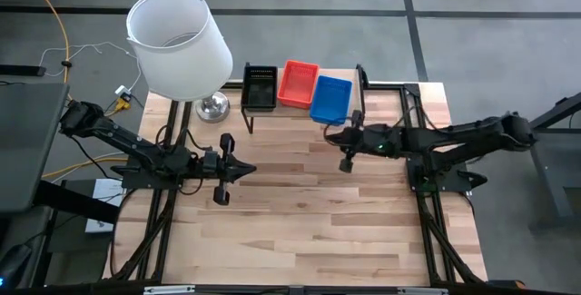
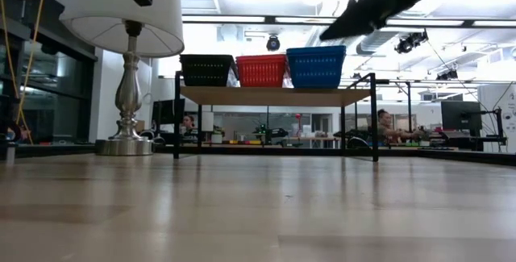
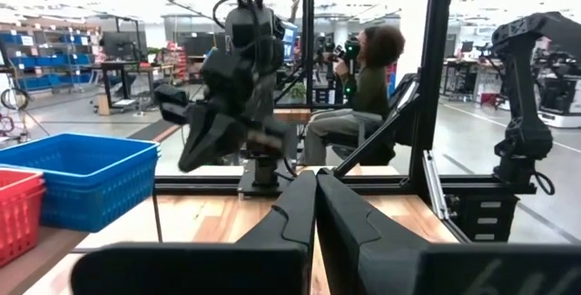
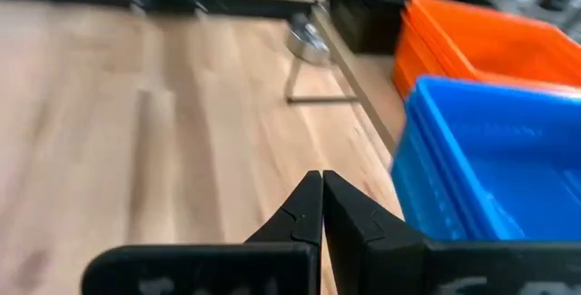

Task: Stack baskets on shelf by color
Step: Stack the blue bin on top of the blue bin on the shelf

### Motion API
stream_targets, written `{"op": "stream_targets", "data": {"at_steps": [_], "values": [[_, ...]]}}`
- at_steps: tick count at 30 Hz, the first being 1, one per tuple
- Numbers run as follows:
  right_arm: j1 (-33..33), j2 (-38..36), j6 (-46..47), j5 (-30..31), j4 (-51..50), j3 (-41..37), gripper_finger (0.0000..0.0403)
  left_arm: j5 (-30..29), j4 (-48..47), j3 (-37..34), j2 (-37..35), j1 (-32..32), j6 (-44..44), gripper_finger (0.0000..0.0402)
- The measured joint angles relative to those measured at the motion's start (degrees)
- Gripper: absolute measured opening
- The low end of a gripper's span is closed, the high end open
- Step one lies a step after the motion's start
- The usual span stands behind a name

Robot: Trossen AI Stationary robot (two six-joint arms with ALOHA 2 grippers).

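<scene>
The shelf, a low wooden top on thin black legs, stands at the table's far middle. On it sit the baskets side by side: black, red-orange and blue. In the right wrist view the red-orange baskets and the blue baskets show nested rims. My right gripper hangs shut just in front of the blue basket, above the table, holding nothing. My left gripper is shut and bare over the table's left middle, pointing toward the right arm.
A lamp with a white shade and a metal foot stands at the far left beside the shelf. Bare wooden tabletop spreads between the arms and toward the near edge. A person sits beyond the table.
</scene>
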Motion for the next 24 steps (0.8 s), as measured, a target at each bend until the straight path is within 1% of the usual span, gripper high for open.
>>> {"op": "stream_targets", "data": {"at_steps": [2, 5, 12, 24], "values": [[0.2, 1.8, 0.4, 2.9, 0.0, 0.0, 0.0000, 0.0, 0.0, 0.0, 0.0, 0.0, -0.3, 0.0000], [-0.3, 3.4, 0.6, 5.5, 0.4, 0.0, 0.0000, 0.0, 0.0, 0.0, 0.0, 0.0, -0.3, 0.0000], [-1.7, 3.4, 1.7, 13.2, 0.6, 0.0, 0.0000, 0.0, 0.0, 0.0, 0.0, 0.0, -0.3, 0.0000], [-4.3, 3.4, 1.5, 15.7, 0.5, 0.0, 0.0000, 0.0, -0.5, 0.0, 0.0, 0.0, -0.3, 0.0000]]}}
